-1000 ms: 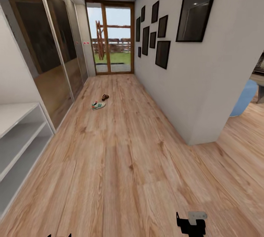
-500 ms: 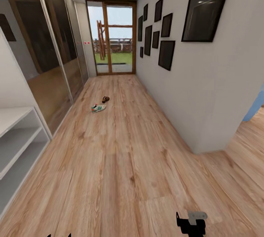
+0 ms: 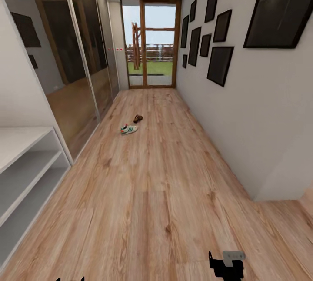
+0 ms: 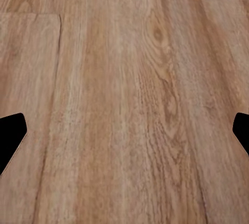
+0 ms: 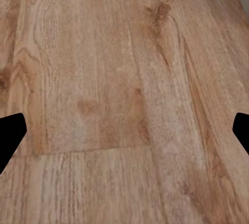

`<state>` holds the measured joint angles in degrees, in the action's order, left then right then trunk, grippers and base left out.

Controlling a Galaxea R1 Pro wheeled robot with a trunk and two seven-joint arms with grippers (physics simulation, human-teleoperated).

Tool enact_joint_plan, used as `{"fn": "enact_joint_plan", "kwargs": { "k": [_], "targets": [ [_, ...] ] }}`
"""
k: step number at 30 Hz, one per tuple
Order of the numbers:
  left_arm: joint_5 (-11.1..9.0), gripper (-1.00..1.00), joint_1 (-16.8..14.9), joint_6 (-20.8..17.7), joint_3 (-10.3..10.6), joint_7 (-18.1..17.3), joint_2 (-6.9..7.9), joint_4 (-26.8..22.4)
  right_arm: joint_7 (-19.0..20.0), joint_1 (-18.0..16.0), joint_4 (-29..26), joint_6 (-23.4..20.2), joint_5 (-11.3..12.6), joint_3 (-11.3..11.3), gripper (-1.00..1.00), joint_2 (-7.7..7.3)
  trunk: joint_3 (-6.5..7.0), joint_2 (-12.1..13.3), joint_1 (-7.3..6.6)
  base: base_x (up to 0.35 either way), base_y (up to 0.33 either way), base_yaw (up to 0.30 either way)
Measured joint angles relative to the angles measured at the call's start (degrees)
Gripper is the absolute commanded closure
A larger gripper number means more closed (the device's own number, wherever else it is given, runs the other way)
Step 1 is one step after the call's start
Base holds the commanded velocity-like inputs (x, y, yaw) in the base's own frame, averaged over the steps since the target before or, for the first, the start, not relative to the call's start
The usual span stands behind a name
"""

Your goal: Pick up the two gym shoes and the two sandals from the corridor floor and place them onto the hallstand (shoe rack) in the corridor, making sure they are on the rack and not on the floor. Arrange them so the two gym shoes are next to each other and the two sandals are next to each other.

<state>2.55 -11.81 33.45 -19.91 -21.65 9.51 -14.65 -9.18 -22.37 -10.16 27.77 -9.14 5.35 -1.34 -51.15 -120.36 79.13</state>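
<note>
Wood-grain corridor floor runs far ahead in the head view, where a gym shoe and a sandal lie close together. Both wrist views show bare planks between the widely parted fingertips of the left gripper and right gripper.

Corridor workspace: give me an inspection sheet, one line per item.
Surface: corridor floor, light wood planks, bare under both wrist cameras.
Job's things: one gym shoe and one sandal lie apart, far down the corridor; a white shelving unit stands at the left, its shelves bare.
Clutter: nothing seen.
Grippers: left gripper and right gripper open, fingers wide apart, holding nothing.
Cables: nothing seen.
Surroundings: mirrored wardrobe doors left, dark picture frames right, glazed door at the end.
</note>
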Motion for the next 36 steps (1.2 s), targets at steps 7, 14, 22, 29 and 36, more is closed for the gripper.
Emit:
{"fn": "enact_joint_plan", "kwargs": {
  "k": [7,14,22,29,36],
  "targets": [
    [0.0,-1.00,0.0,0.0,0.0,0.0,-0.05,0.0,0.0,0.0,0.0,0.0,0.0,0.0,-1.00,0.00,-0.03,0.0,0.00,0.340,0.000,0.015],
    [0.0,-1.00,0.0,0.0,0.0,0.0,-0.08,0.0,0.0,0.0,0.0,0.0,0.0,0.0,-1.00,-0.06,-0.03,0.0,0.00,0.340,0.000,0.002],
    [0.0,-1.00,0.0,0.0,0.0,0.0,-0.09,0.1,0.1,0.0,0.0,0.0,0.0,0.0,-1.00,-0.09,-0.03,0.0,0.00,0.340,0.000,0.000],
    [0.0,-1.00,0.0,0.0,0.0,0.0,-0.07,0.1,0.1,0.0,0.0,0.0,0.0,0.0,-1.00,0.00,-0.03,0.0,0.00,0.340,0.000,0.117],
    [0.0,-1.00,0.0,0.0,0.0,0.0,-0.07,0.1,0.1,0.0,0.0,0.0,0.0,0.0,-1.00,0.00,-0.03,0.0,0.00,0.340,0.000,0.146]
  ]
}}
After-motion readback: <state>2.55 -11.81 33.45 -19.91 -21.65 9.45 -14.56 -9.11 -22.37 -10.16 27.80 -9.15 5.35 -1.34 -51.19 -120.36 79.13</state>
